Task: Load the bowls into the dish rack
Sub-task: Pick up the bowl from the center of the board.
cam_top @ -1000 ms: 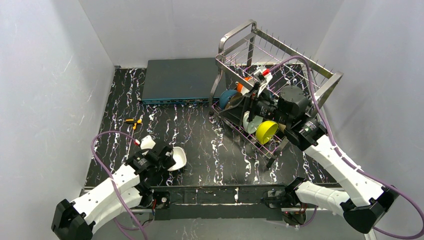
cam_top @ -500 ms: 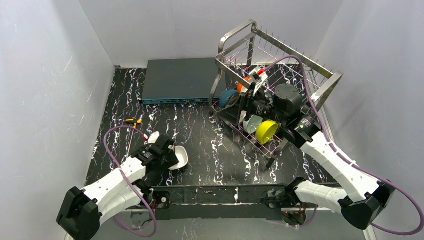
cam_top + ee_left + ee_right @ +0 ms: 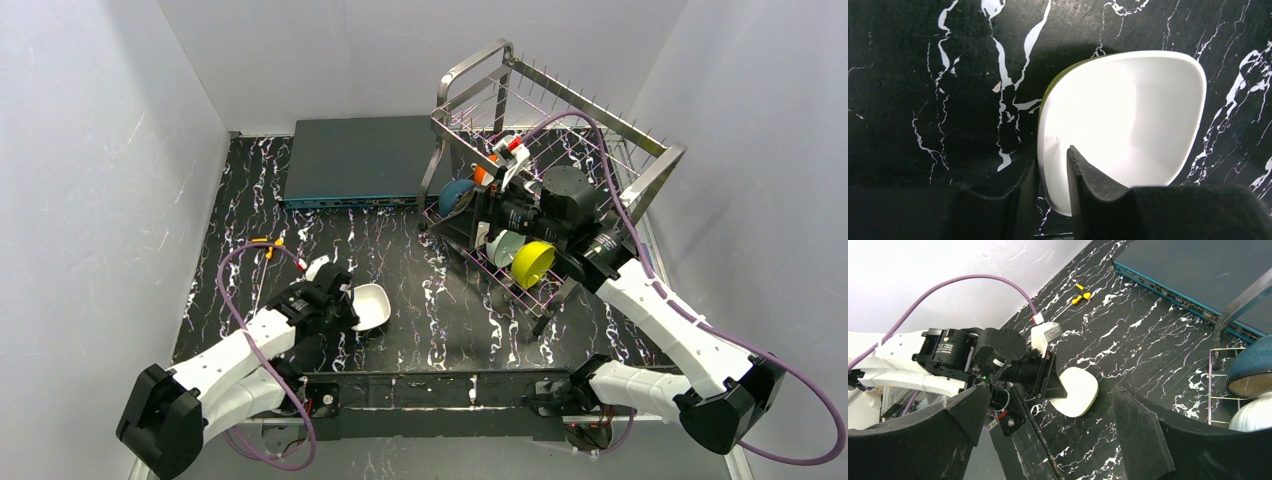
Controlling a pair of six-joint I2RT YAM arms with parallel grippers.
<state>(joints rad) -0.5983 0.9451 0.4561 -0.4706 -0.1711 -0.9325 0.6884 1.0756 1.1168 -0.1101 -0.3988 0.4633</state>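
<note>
Left gripper (image 3: 1050, 156): closing on white bowl (image 3: 1128, 115) rim, well left of dish rack (image 3: 473, 61). Right gripper (image 3: 1045, 392): jaws wide apart, at the rack's front.

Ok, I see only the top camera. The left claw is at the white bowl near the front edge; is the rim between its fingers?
Observer: Yes, the left wrist view shows the rim of the white bowl between the fingers of the left claw, one inside, one outside; how tight, I cannot tell.
Operator: Is the bowl white all over?
Observer: No, its outside edge is yellow-green.
Operator: Does the right claw hold something?
Observer: No, the right wrist view shows it wide open, nothing between its fingers.
</note>
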